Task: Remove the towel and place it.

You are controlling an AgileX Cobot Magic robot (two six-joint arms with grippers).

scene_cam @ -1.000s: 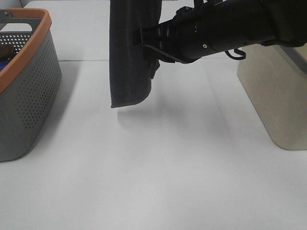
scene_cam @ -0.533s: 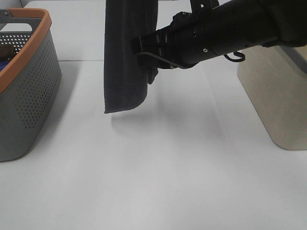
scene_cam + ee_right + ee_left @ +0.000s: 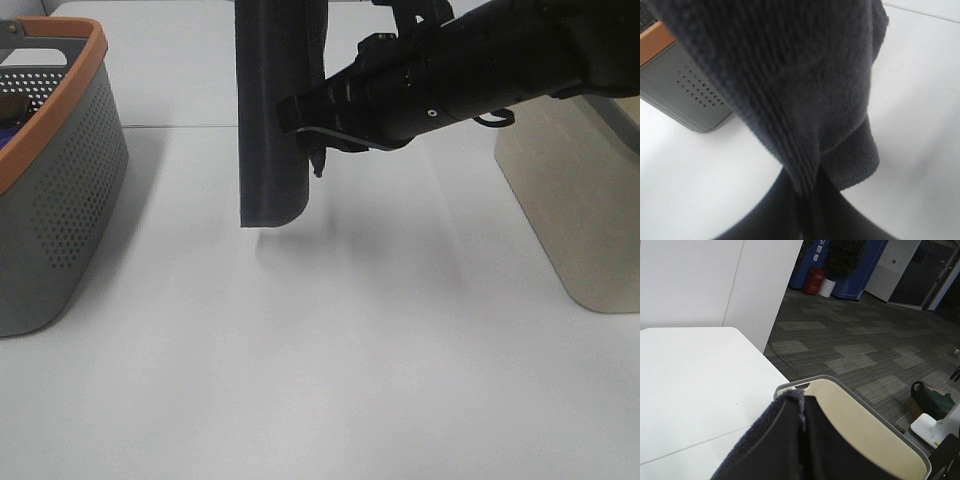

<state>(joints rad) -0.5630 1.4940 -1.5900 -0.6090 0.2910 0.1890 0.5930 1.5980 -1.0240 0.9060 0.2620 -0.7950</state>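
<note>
Plastic, grey and pierced with rows of small round holes, forms the basket (image 3: 70, 190) at the left edge of the white, smooth, matte table (image 3: 330, 350). A rounded orange rim (image 3: 62, 108) caps its top.

Near the middle hangs the towel (image 3: 270, 120), a dark navy-black cloth. It drops from above the exterior high view as a long, narrow, folded panel. The right wrist view shows its surface close up, soft and finely ribbed. Its bottom hem is curved at one corner and appears to hang clear of the table, with a faint shadow (image 3: 285, 243) under it. The towel is well apart from the basket.

To the right, the glossy black right arm (image 3: 470, 70) reaches across toward the towel. Beyond it stands a beige bin (image 3: 570, 210) with smooth walls and rounded corners. The left wrist view shows it with a grey lip.

The left tool (image 3: 802, 410) shows only as dark surfaces meeting along a thin line, with the towel's fuzzy edge lying over them. It is shut.

The right tool (image 3: 298, 113) sits at the towel's right edge, partway up the panel. In its wrist view the jaws are drawn tight together on a fold of the cloth, and in the exterior high view a small flap hangs just below them.
</note>
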